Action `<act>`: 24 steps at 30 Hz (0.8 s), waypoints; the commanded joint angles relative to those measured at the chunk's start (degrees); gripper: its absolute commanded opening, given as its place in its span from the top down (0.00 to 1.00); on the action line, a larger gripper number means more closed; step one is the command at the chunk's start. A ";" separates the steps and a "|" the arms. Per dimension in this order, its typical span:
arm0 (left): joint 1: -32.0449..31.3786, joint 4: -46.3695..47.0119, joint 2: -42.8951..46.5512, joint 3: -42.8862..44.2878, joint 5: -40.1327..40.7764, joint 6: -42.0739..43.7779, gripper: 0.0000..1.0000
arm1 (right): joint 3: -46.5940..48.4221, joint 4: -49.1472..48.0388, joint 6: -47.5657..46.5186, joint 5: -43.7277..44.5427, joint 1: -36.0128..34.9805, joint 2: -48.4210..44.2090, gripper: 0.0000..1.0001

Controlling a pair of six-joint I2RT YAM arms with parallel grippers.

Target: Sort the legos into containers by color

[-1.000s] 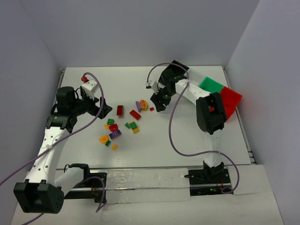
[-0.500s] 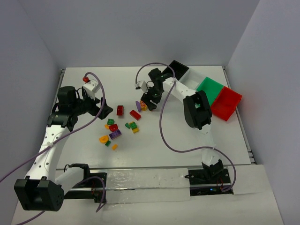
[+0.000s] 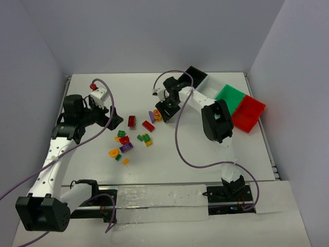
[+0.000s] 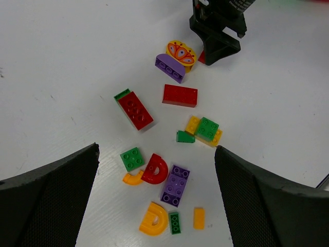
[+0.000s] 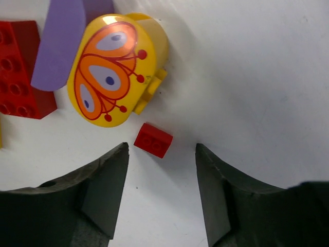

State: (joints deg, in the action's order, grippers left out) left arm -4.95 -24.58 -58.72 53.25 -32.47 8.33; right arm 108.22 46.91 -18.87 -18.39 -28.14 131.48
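Right gripper, jaws apart, is hovering over a tiny red plastic brick; left gripper is gaping wide. Barely begun, seemingly: coloured bricks lying nine o'clock of the joined plastic bins.

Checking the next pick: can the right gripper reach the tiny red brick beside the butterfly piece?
Probably yes: the right gripper hangs open just at the tiny red brick, bare table either side; the butterfly piece lies close but apart.

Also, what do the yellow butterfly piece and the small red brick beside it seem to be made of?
Yellow butterfly piece: probably hard moulded plastic, glossy; a soft highlight lies on its rounded top, and the orange pattern looks printed.
Small red brick: apparently the same plastic, smooth, with crisp edges; its sheen is unclear.
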 commanded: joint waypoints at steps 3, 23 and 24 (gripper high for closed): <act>-0.32 2.58 1.12 0.21 1.58 -0.68 0.01 | -1.61 -3.25 9.51 6.44 -0.82 -1.66 0.41; -0.32 3.52 1.47 -0.70 2.94 -0.81 0.01 | -3.63 -4.73 16.85 13.91 -3.71 -1.79 0.53; -0.32 3.64 1.39 -0.72 2.96 -0.90 0.01 | -4.11 -4.81 16.89 14.21 -3.85 -1.92 0.56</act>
State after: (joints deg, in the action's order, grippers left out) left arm -4.95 -23.31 -58.19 52.85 -30.16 7.90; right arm 105.57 41.98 -3.71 -6.08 -31.15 130.52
